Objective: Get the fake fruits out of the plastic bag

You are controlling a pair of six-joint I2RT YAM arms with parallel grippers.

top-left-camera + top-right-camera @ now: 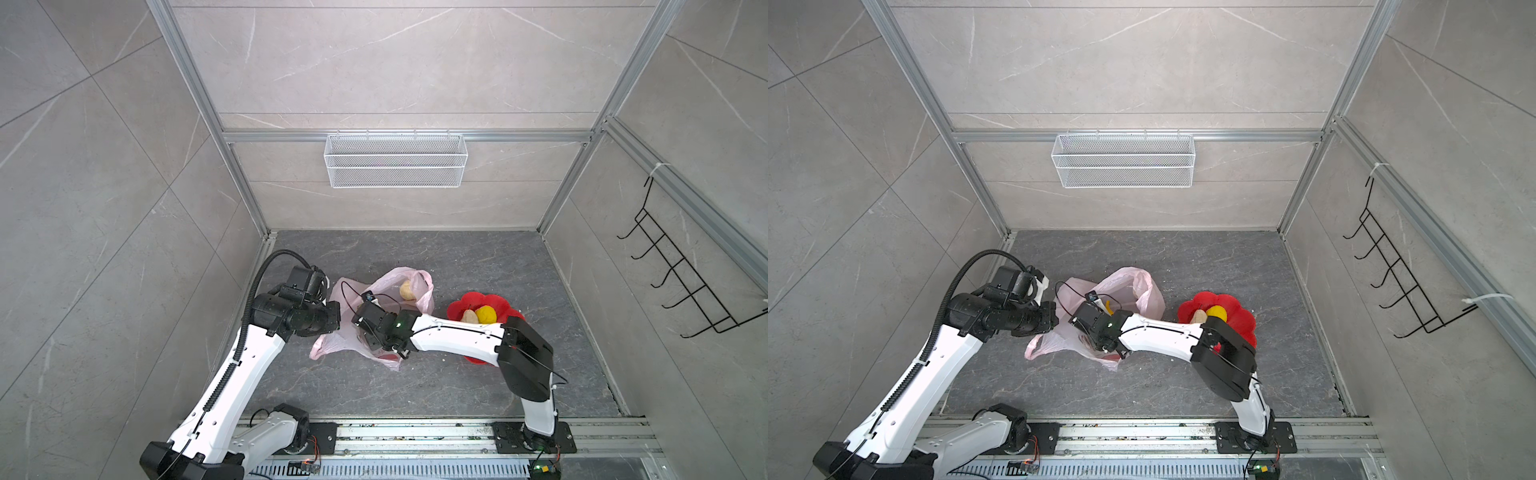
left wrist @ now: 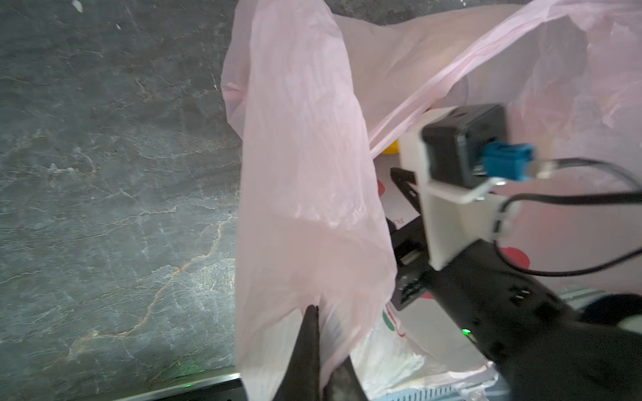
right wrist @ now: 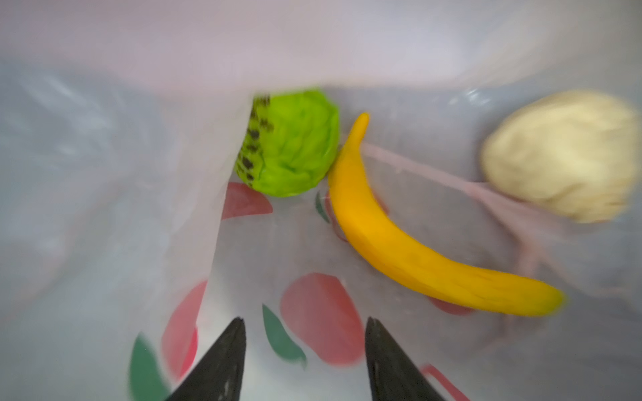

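The pale-pink plastic bag (image 1: pixel 376 286) (image 1: pixel 1129 282) lies on the dark stone floor, its mouth held up. My left gripper (image 2: pixel 318 319) is shut on a fold of the bag (image 2: pixel 298 156) at its left side. My right gripper (image 3: pixel 305 321) is open inside the bag (image 3: pixel 104 208), nothing between its fingers. Ahead of it lie a green bumpy ball (image 3: pixel 295 142), a yellow banana (image 3: pixel 399 243) (image 1: pixel 1108 307) and a beige lump (image 3: pixel 566 156) (image 1: pixel 408 289). The red ball is out of view.
A red flower-shaped dish (image 1: pixel 496 300) (image 1: pixel 1241 316) right of the bag holds a beige lump (image 1: pixel 469 316) and a round yellow piece (image 1: pixel 486 313); my right forearm passes over it. A white mesh basket (image 1: pixel 395 160) hangs on the back wall, a black hook rack (image 1: pixel 681 270) on the right wall.
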